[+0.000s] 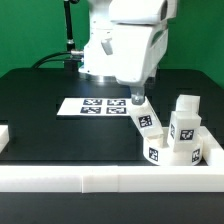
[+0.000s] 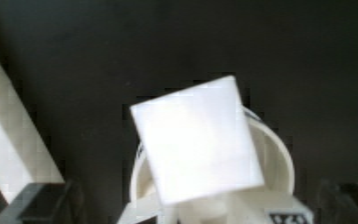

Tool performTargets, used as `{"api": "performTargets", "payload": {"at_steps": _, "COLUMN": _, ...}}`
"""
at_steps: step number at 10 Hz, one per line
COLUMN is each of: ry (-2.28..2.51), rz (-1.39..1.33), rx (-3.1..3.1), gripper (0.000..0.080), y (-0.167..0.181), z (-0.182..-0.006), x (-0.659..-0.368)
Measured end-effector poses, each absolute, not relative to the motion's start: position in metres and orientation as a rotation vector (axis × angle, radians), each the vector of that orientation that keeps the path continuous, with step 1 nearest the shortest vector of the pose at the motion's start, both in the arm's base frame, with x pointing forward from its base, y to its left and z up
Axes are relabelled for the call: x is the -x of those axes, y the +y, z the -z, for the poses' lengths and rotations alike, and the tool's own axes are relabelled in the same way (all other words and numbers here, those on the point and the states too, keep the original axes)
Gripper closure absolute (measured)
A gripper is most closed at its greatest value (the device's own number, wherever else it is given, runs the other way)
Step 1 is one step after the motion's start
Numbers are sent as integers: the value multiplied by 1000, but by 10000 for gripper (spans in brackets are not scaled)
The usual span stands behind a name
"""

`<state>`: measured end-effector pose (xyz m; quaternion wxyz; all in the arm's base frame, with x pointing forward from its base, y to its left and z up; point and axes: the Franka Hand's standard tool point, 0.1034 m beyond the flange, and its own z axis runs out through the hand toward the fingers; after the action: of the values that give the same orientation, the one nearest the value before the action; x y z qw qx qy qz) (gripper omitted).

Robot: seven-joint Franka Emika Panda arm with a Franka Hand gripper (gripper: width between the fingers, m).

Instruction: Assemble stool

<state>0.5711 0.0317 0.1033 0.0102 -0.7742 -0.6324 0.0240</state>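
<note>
My gripper (image 1: 136,98) hangs over the top end of a white stool leg (image 1: 146,121) that stands tilted, with its lower end by the other parts. In the wrist view this leg (image 2: 201,140) fills the middle, and the dark fingers (image 2: 37,204) sit well apart on either side with black gaps showing, so the gripper is open around it. The round seat disc (image 1: 163,152) lies flat in the corner of the rails, and its curved rim (image 2: 282,170) shows behind the leg. Another leg (image 1: 185,122) stands upright on the exterior view's right.
The marker board (image 1: 98,105) lies flat behind the gripper. A long white rail (image 1: 100,178) runs along the front and a short one (image 1: 215,150) on the exterior view's right. A rail (image 2: 5,130) also shows in the wrist view.
</note>
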Motion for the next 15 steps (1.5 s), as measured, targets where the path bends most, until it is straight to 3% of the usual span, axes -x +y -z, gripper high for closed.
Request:
{"api": "performTargets", "payload": {"at_steps": 3, "ry": -2223, "rz": -120, "rx": 2198, "gripper": 151, "y": 26, "z": -95, "x": -568}}
{"api": "performTargets", "payload": {"at_steps": 6, "ry": -2174, "rz": -135, "rx": 2241, "gripper": 151, "y": 27, "z": -90, "x": -566}}
{"api": "performTargets", "payload": {"at_steps": 7, "ry": -2171, "rz": -141, "rx": 2251, "gripper": 291, "y": 27, "z": -90, "x": -566}}
{"api": "performTargets", "payload": {"at_steps": 8, "ry": -2155, "rz": -141, "rx": 2265, "gripper": 291, "y": 29, "z": -90, "x": -566}}
{"api": "performTargets", "payload": {"at_steps": 9, "ry": -2148, "rz": -141, "rx": 2270, "gripper": 440, "y": 31, "z": -89, "x": -565}}
{"api": "performTargets", "payload": {"at_steps": 15, "ry": -2030, "rz": -142, "rx": 2383, "gripper": 468, "y": 34, "z": -90, "x": -565}}
